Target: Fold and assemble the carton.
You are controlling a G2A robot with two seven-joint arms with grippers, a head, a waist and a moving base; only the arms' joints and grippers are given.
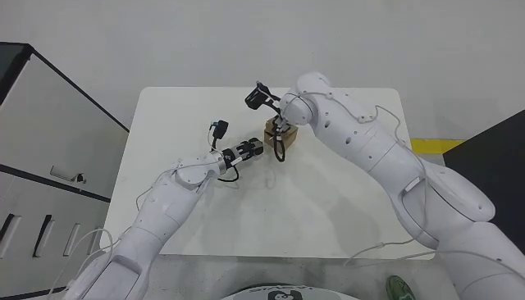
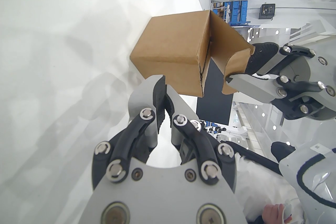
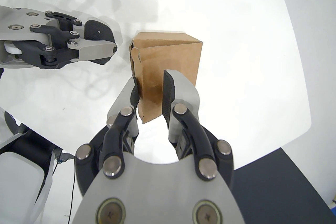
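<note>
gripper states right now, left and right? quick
Left gripper: closed, empty, beside the carton.
Right gripper: partly open, closing on the carton, at its flap.

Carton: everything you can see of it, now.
The carton is plain brown corrugated cardboard, a small box standing on the white table, sides formed, one end open with a flap sticking out, its corner curled. The right gripper is closing on that flap; the left gripper sits shut close beside, apparently not touching.
</note>
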